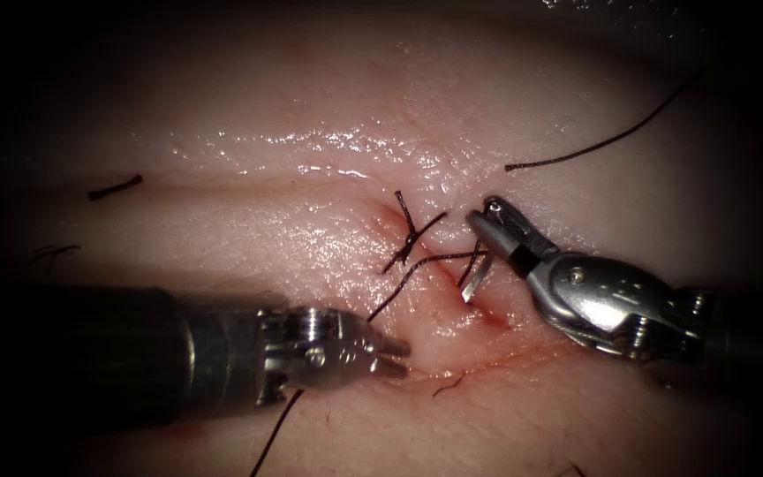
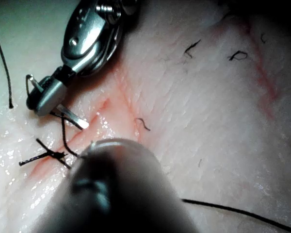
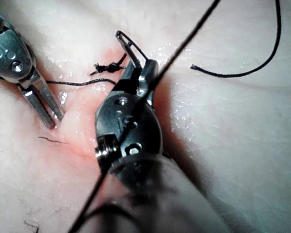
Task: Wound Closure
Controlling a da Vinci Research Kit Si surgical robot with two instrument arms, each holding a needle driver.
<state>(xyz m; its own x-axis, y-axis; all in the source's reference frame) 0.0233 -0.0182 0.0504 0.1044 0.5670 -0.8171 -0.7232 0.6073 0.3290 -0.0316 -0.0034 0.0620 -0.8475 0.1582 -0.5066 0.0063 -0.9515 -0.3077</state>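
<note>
My right tool comes in from the right, its jaws shut on the curved needle. It grips the needle partway along its curve. The needle's free end points down at the right edge of the cut; whether it is in the tissue I cannot tell. The same tool and needle show in the left wrist view, and the needle's arc curls past the jaws in the right wrist view. Thread runs from the needle toward my left tool, which rests left of the cut, jaws slightly open and holding nothing.
A knotted stitch with short tails sits on the cut above the needle. A long loose thread lies at the upper right. Cut ends of thread lie at the left, and another strand trails below the left tool.
</note>
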